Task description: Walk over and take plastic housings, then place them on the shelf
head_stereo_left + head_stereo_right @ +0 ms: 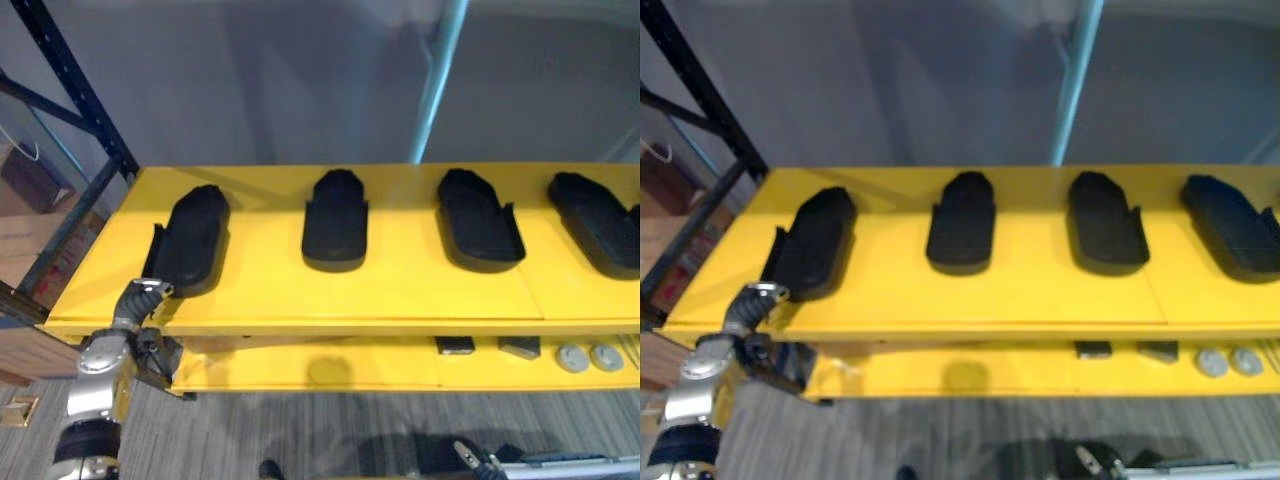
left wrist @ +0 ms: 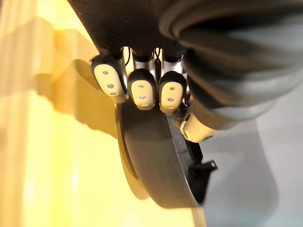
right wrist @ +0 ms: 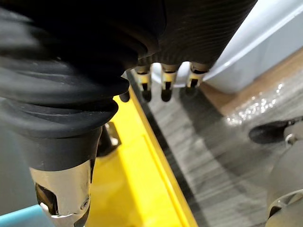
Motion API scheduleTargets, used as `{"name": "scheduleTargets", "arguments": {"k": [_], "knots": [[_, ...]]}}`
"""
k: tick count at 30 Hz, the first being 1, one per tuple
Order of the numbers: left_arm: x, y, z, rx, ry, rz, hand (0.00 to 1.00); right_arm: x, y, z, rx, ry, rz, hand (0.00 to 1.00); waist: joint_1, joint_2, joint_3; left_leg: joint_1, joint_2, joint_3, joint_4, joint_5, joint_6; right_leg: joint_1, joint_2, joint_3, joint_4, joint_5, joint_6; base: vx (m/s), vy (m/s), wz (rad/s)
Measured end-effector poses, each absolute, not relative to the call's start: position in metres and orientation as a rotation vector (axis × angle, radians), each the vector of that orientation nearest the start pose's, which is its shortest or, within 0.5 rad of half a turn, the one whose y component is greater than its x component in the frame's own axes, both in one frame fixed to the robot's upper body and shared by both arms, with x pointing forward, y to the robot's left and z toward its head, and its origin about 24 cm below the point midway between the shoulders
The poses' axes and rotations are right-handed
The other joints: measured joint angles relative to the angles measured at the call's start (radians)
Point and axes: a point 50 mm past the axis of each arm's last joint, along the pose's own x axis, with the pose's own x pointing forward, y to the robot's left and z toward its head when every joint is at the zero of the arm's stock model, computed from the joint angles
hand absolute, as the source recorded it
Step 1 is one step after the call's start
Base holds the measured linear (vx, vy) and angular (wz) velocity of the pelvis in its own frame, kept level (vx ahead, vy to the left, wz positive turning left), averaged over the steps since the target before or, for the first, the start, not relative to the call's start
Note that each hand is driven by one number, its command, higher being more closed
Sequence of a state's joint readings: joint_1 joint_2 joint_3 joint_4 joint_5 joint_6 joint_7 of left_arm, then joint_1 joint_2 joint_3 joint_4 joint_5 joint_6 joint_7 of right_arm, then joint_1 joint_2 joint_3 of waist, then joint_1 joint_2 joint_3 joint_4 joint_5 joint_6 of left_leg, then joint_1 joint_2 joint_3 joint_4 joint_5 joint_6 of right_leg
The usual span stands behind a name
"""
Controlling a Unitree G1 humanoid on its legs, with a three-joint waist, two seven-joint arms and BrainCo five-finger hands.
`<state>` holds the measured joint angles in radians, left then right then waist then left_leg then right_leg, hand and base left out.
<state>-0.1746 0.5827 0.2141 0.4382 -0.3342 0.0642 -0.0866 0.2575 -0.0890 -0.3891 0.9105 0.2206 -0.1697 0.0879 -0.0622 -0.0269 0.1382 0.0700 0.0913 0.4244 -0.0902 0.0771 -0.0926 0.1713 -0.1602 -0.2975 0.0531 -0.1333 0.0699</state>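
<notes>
Your left hand point(image 1: 141, 300) is gripping the near end of the leftmost plastic housing point(image 1: 192, 238), with fingers point(image 2: 142, 90) curled over its rim. It is lying on the yellow shelf point(image 1: 400, 290) beside three other housings point(image 1: 335, 225). Your right hand point(image 3: 164, 87) is hanging with its fingers relaxed, holding nothing. The shell is likely light, stiff and slick, so pinch the rim wall.

**Four housings on a yellow shelf**

Four black plastic housings lie apart in a row on the upper board point(image 1: 400, 285): leftmost housing point(image 1: 190, 240), second housing point(image 1: 335, 220), third housing point(image 1: 478, 220) and rightmost housing point(image 1: 600, 225). The left hand point(image 1: 140, 300), at the near left edge, touches the leftmost housing's near end. The lower board point(image 1: 300, 372) carries two dark blocks point(image 1: 455, 345) and two grey discs point(image 1: 573, 357) at right.
</notes>
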Motion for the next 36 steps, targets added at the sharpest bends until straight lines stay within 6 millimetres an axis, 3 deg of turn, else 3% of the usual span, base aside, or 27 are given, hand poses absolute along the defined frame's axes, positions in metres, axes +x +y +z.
{"name": "scheduleTargets", "arguments": {"k": [7,14,23,24,30,36], "knots": [[0.269,0.342,0.054,0.154,0.219,0.328,1.00,0.052,-0.249,-0.145,0.254,0.889,-0.534,0.00,-0.006,0.001,0.004,0.000,0.004,0.000,0.005,-0.001,-0.001,-0.002,0.005,0.011,0.007,0.001,-0.004,0.06,-0.014,0.01],[0.276,0.345,0.058,0.181,0.220,0.335,1.00,0.059,-0.253,-0.143,0.237,0.877,-0.520,0.00,-0.005,0.024,0.031,-0.001,0.023,0.024,0.006,0.000,-0.001,-0.034,0.019,0.052,0.027,0.028,-0.027,-0.02,0.020,-0.11],[0.286,0.341,0.071,0.169,0.155,0.323,1.00,0.056,-0.250,-0.144,0.234,0.886,-0.512,0.00,-0.008,0.026,0.056,-0.016,0.016,0.028,0.000,0.012,0.012,-0.065,0.009,0.058,0.032,0.047,-0.010,-0.08,0.030,-0.07],[0.287,0.340,0.073,0.169,0.145,0.317,0.00,0.057,-0.250,-0.144,0.234,0.884,-0.512,0.00,-0.008,0.028,0.057,-0.021,0.014,0.026,0.000,0.016,0.014,-0.067,0.008,0.058,0.031,0.046,-0.010,-0.11,0.012,0.05],[0.288,0.313,0.107,0.185,-0.037,0.195,0.00,0.052,-0.248,-0.146,0.262,0.886,-0.542,0.00,-0.005,0.040,0.063,-0.017,0.004,0.003,-0.001,0.029,0.018,-0.047,-0.001,0.047,0.018,0.011,0.020,-0.08,-0.008,0.07],[0.267,0.288,0.107,0.121,-0.123,0.087,0.00,0.049,-0.244,-0.147,0.283,0.889,-0.564,0.00,0.012,0.033,0.055,-0.018,-0.004,-0.034,-0.001,0.028,0.018,-0.005,-0.002,-0.002,-0.006,0.011,0.017,0.04,-0.018,0.19]]}}
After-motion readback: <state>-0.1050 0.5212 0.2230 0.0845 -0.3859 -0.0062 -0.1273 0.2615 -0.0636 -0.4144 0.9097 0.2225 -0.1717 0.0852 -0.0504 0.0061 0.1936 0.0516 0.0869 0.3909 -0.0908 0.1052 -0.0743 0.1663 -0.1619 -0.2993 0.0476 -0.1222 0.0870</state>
